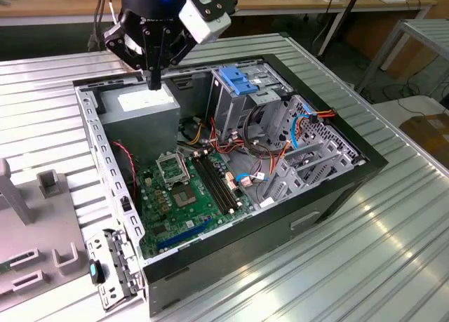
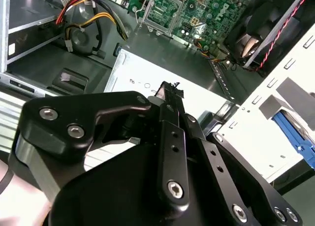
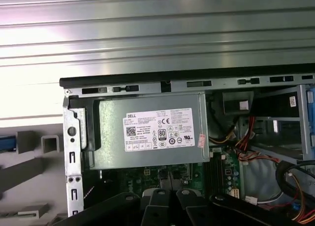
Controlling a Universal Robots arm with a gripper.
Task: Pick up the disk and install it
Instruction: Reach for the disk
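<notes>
Pressed together and gripping nothing, the gripper (image 1: pixel 153 82) (image 2: pixel 170 90) is hanging point-down over the power supply (image 1: pixel 144 113) (image 3: pixel 108 137), with its tip above the rear edge of the white sticker (image 1: pixel 144 97) (image 3: pixel 160 130). Whether it is touching the sticker cannot be told.

Going from the exterior view's left, a grey fixture plate (image 1: pixel 42 227) is lying on the ribbed metal table (image 1: pixel 351 259), carrying a small grey holder block (image 1: pixel 48 183). In both wrist views a bright blue rail is peeking in at the picture's edge beside such a block. This looks to be the disk (image 2: pixel 295 135) (image 3: pixel 6 144), resting on the fixture outside the open computer case (image 1: pixel 280 220), beyond its slotted rear panel (image 1: pixel 105 161) and well apart from the gripper.

Inside the case, the power supply is sitting at the rear corner, with the green motherboard (image 1: pixel 182 196) lying in front of it. Further right, the metal drive cage (image 1: pixel 231 110) is standing upright with a flat blue latch plate (image 1: pixel 240 80) lying on top. Orange and red cables (image 1: pixel 319 115) are trailing along the case's right end.
</notes>
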